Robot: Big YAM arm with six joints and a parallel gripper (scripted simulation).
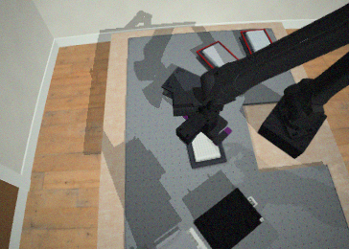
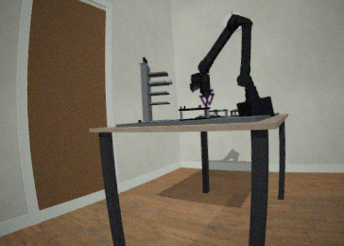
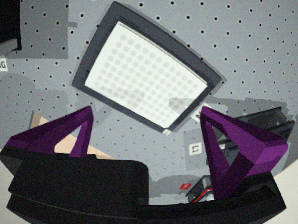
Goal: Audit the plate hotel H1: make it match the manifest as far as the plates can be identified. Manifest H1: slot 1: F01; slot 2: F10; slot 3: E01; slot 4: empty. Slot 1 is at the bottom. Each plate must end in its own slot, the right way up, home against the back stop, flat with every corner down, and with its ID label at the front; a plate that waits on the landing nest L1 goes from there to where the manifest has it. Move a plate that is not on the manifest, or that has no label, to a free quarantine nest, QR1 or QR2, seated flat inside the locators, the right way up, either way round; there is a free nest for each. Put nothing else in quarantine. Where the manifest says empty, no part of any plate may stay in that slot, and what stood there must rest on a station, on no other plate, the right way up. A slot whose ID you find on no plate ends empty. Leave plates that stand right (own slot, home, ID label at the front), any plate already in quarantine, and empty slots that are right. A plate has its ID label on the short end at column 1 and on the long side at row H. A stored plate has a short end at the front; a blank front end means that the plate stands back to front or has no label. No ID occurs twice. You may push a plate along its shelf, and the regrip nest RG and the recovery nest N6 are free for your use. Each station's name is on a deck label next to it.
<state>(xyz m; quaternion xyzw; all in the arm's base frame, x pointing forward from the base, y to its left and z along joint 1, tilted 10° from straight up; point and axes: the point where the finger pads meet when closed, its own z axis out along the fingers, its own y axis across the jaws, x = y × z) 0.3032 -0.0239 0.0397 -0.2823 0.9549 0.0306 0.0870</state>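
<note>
Plates were what we looked for first; one white microplate lay flat inside a dark nest frame on the perforated deck, askew in the wrist view, with no label readable on it; the same plate showed in the top view just below the gripper. We found the gripper above the plate and apart from it, its purple fingers spread wide with nothing between them. Two red-rimmed nests at the far end of the deck each held a pale plate. The plate hotel stood upright on the table, four shelves jutting from its post; we could not tell from any view what its slots held. A black square block sat near the deck's near edge.
</note>
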